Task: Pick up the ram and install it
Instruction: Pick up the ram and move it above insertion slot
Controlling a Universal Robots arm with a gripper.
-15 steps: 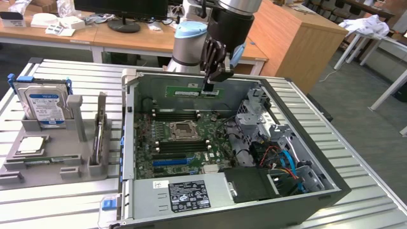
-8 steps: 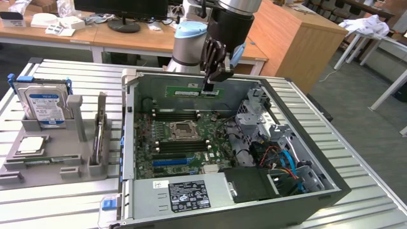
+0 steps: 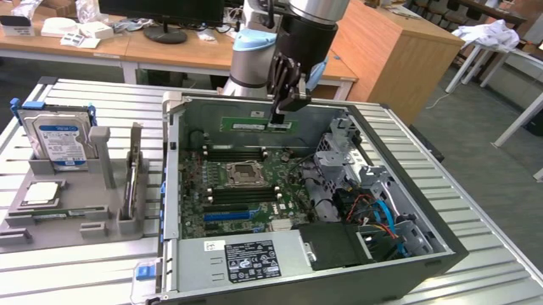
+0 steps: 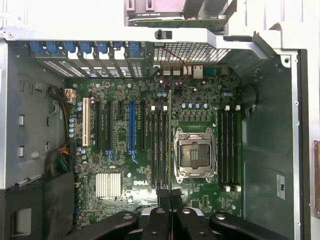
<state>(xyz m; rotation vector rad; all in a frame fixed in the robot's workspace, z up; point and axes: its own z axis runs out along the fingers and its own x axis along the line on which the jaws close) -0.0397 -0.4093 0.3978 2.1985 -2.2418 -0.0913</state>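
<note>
A thin green ram stick with small dark chips hangs level in the upper middle of the exterior view, above the far end of an open computer case. The gripper of a black and silver robot arm has its jaws closed nearly all the way, pinching the stick, by the look of it towards one end. In the wrist view the ram is edge-on, a hairline running out from the black gripper over the motherboard. It lies between a bank of long black memory slots and the square metal processor socket, in line with the slots but not seated in any.

From here the main risk appears to be alignment. The slots are narrow and close together, so a slight tilt or sideways offset could land the stick on a slot wall, a white end latch or the socket frame. A grip near one end could let the stick pivot or slip under pressure, and a mismatched notch could jam it or flex the thin board.

The motherboard is green and densely studded, with a long blue slot and a ribbed silver heat sink. The case is dull grey sheet metal. On the exterior view's left, a grey plastic tray holds an upright silver hard drive with a blue label, on a ridged metal table.
</note>
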